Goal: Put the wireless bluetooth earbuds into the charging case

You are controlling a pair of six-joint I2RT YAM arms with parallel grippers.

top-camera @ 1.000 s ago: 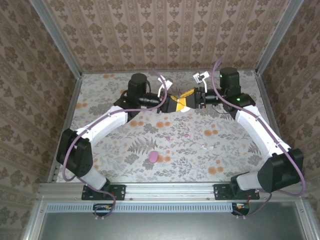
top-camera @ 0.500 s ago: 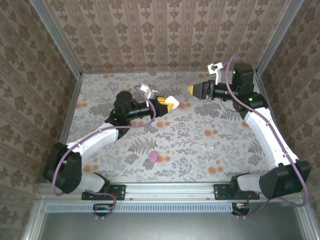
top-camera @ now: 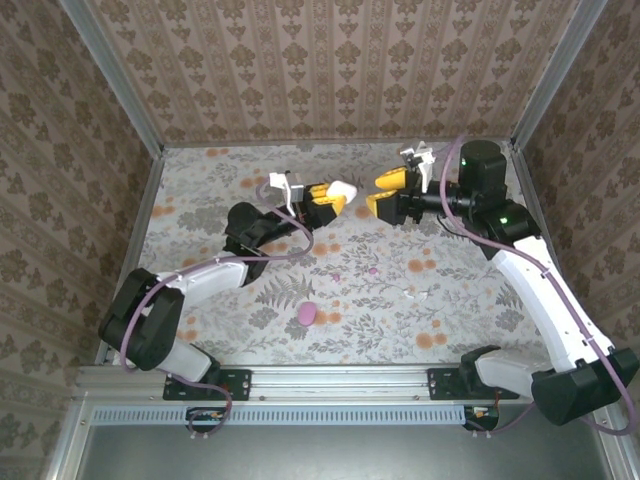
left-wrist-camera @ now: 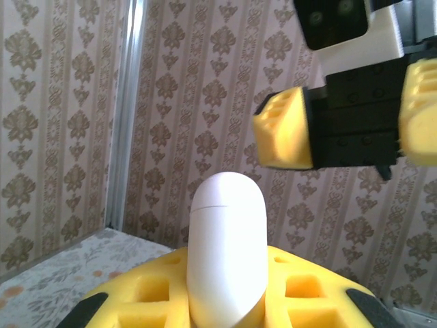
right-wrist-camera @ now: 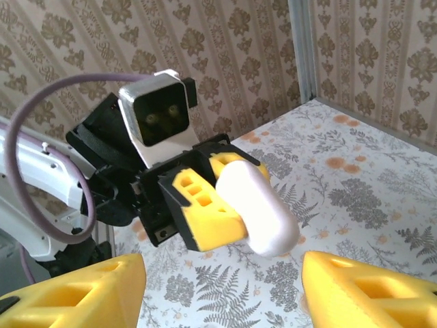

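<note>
The left hand [top-camera: 328, 197], upper centre of the frame, stays clamped on the white charging case [top-camera: 343, 188]. The right hand [top-camera: 382, 193], which met it a second ago, now stands open just right of it. Pink and white earbuds [top-camera: 337, 275] lie unmoved on the table [top-camera: 200, 190] below.

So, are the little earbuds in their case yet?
Not yet. Done: the left gripper has the white case pinched and lifted off the table. In hand: the right gripper is open, facing the case close by, holding nothing. Left to do: the case looks closed, and the white earbuds and pink earbuds lie on the table, so none are in.
</note>
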